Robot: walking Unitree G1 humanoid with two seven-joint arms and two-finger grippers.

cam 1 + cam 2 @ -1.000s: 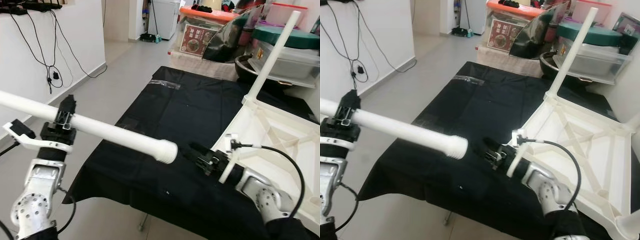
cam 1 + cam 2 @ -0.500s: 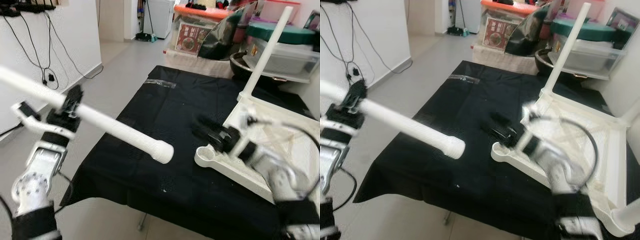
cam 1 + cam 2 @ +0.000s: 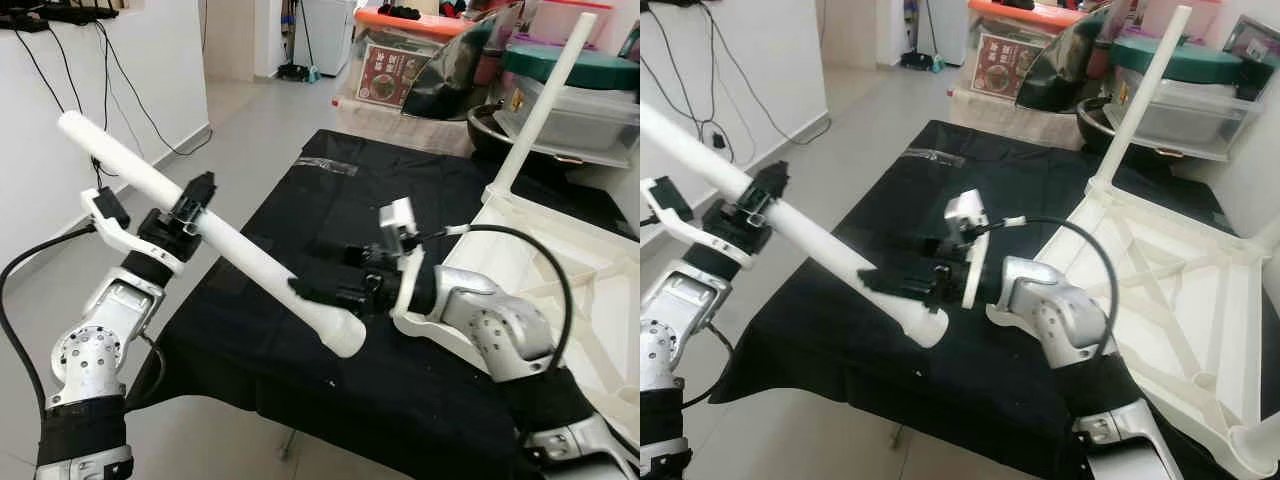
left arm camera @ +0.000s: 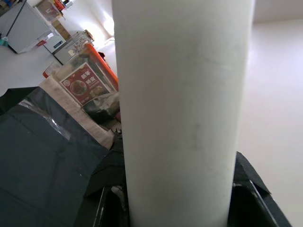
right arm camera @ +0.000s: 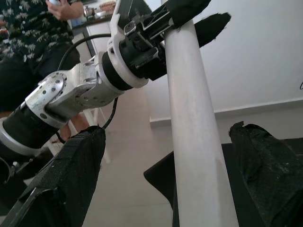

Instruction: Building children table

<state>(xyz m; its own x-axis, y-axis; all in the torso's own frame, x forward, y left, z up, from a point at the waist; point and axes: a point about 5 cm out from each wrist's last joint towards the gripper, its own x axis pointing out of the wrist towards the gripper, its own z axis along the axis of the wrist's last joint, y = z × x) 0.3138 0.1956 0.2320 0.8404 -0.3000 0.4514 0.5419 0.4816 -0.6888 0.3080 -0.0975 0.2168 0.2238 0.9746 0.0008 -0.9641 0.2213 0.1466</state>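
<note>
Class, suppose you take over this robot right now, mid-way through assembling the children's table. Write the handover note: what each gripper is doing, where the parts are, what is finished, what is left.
Left gripper: shut on the loose white table leg, held slanting over the black cloth, ribbed end toward the right arm.
Right gripper: open, fingers either side of the leg near its ribbed end, not yet closed.
White tabletop: upside down on the cloth, to the robot's right.
Done: three fitted legs stand upright, at every corner but the near left one.
Left: the near corner socket is only partly visible behind the right arm. Probably close the right gripper, then steer the ribbed end into the free socket.
</note>
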